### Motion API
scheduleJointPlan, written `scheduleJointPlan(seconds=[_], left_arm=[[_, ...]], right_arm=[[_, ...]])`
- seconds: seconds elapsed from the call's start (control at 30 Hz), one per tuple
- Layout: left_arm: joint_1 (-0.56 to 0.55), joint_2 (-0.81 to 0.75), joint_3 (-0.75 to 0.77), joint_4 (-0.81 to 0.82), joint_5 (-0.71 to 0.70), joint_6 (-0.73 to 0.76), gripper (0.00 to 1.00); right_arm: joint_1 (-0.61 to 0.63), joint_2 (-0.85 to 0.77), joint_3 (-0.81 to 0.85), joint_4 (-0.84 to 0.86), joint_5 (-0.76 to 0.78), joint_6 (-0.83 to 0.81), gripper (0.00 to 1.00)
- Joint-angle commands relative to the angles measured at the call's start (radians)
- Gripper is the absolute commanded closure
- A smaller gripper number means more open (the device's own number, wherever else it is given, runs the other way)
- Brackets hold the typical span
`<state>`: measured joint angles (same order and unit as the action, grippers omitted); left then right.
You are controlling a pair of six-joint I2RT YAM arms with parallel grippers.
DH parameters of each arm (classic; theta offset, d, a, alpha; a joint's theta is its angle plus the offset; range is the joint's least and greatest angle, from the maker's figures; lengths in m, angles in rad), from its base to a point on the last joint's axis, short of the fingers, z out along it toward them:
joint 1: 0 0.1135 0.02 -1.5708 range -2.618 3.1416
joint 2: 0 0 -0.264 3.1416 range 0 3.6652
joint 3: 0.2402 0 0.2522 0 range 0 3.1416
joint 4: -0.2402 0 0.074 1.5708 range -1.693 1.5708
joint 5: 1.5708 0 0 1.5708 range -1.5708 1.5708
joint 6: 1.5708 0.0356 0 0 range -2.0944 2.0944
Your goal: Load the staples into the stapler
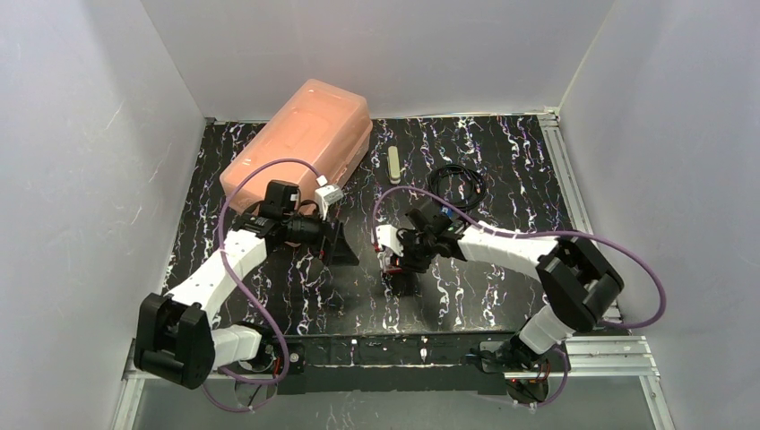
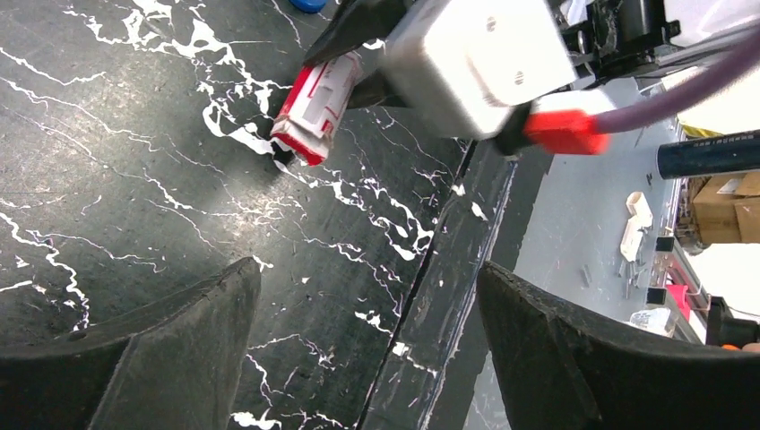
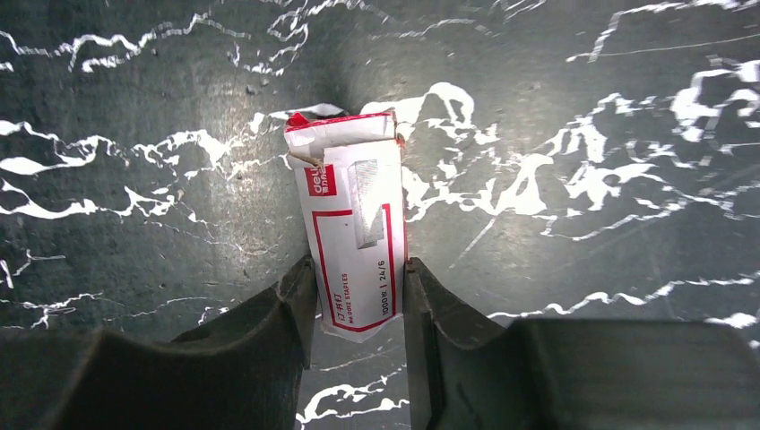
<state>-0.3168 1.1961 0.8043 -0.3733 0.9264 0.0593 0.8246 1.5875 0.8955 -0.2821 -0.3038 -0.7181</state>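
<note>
A black table top [image 1: 502, 148] veined with white fills the floor of a white-walled enclosure [image 1: 385, 45], with a metal rail [image 1: 563, 166] running along its right edge. A large salmon-pink plastic case [image 1: 300, 139] lies tilted at the far left corner, and a coil of black cable [image 1: 457, 171] lies well to its right, near the middle of the far half. In the left wrist view, brown cardboard boxes [image 2: 717, 202] and small clutter stand on a grey surface [image 2: 582, 206] beyond the table's edge.
</note>
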Motion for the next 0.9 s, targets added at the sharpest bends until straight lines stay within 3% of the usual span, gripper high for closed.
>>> scheduleJointPlan(seconds=[0.0,0.33,0.57,0.87], left_arm=[[0.005,0.05,-0.008,0.072,-0.008,-0.068,0.15],[-0.022,0.266,0.101,0.15,0.004,-0.249,0.37],[-0.092,0.39,0.168,0.15,-0.021,-0.241,0.4],[-0.122,0.475,0.204,0.195,-0.005,-0.263,0.52]], right_arm=[[-0.013,-0.092,0.003,0.092,-0.008,0.101,0.82],[-0.033,-0.129,0.053,0.083,-0.05,0.198,0.83],[-0.044,-0.126,0.066,0.064,-0.054,0.207,0.83],[-0.044,-0.125,0.058,0.064,-0.05,0.202,0.83]])
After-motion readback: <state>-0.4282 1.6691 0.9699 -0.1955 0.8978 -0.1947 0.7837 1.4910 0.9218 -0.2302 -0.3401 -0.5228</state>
